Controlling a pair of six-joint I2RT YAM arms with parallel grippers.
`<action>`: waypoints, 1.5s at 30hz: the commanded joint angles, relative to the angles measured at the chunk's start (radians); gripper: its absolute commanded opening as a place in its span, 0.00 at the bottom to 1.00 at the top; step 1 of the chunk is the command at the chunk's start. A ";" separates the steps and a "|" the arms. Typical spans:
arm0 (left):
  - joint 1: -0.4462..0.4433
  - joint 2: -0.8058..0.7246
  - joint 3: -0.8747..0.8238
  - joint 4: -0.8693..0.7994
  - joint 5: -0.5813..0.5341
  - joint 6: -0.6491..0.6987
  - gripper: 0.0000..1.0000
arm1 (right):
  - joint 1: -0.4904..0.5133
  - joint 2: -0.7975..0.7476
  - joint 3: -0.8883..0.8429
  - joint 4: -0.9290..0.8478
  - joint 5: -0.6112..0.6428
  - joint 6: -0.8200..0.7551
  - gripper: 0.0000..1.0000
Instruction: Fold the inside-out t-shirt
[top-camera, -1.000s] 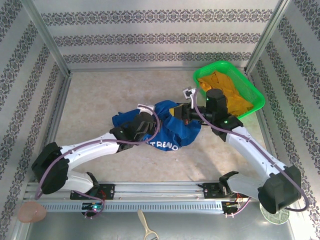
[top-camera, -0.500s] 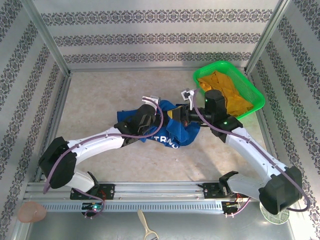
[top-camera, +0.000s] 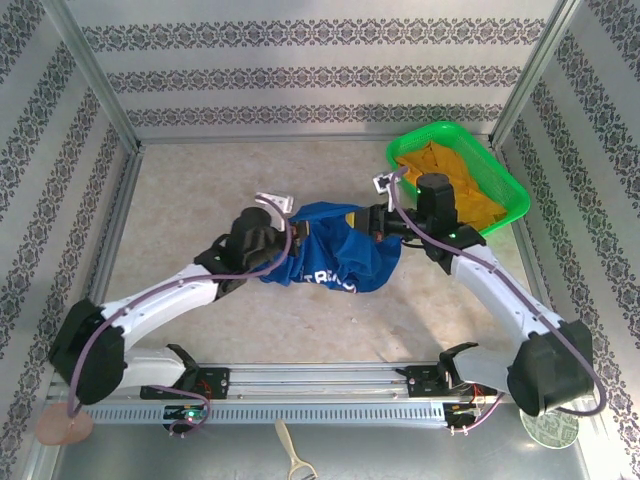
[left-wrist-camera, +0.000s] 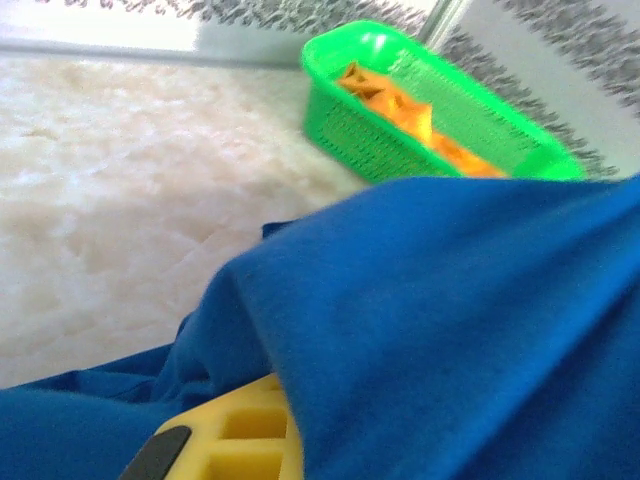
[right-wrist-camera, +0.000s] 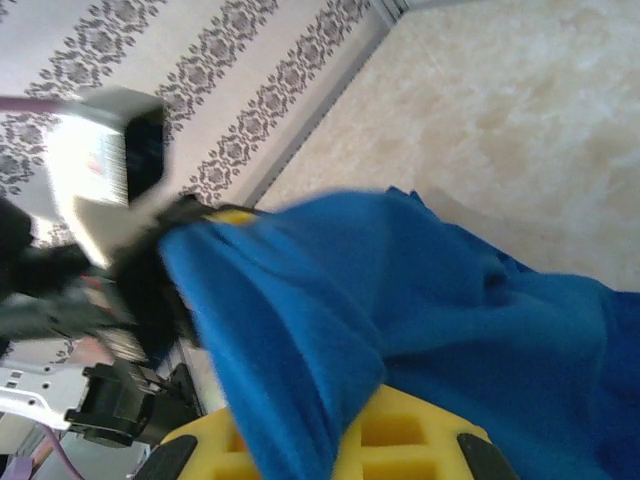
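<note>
Royal-blue cotton filled the space between the two grippers: the inside-out short-sleeved t-shirt (top-camera: 335, 258) was bunched in a loose heap on the beige stone-patterned table (top-camera: 190, 190). It was caught at one end by each arm.

The left gripper (top-camera: 288, 235) was clamped shut on the shirt's near edge. In its wrist view the fabric draped over its yellow waffle-moulded finger (left-wrist-camera: 245, 440) and rose ahead of it in a broad fold. The right gripper (top-camera: 372, 222) was likewise closed on cloth at the opposite end, and a thick roll of blue lay across its own yellow finger (right-wrist-camera: 400, 440).

The two grips faced each other with the garment sagging between them. I judged this hold was meant to draw the heap apart and open it out, since a crumpled shirt cannot be folded until it lies flat. Most of the task looked undone; no crease or fold had yet been made.

Just behind the right gripper's wrist sat a bright green plastic mesh basket (top-camera: 512, 192) holding an orange-yellow garment (top-camera: 470, 195), apart from the blue cloth. From the left gripper it lay ahead, beyond the shirt, and seemed clear of any pull.
</note>
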 joint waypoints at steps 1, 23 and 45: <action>0.111 -0.085 -0.059 -0.014 0.281 -0.024 0.00 | -0.035 0.080 0.014 0.036 0.106 -0.004 0.00; 0.177 -0.023 -0.200 0.419 0.781 -0.303 0.00 | 0.160 -0.208 -0.139 -0.053 0.646 0.102 0.60; 0.178 -0.040 -0.189 0.393 0.795 -0.318 0.00 | 0.278 0.191 -0.122 0.336 0.411 0.082 0.69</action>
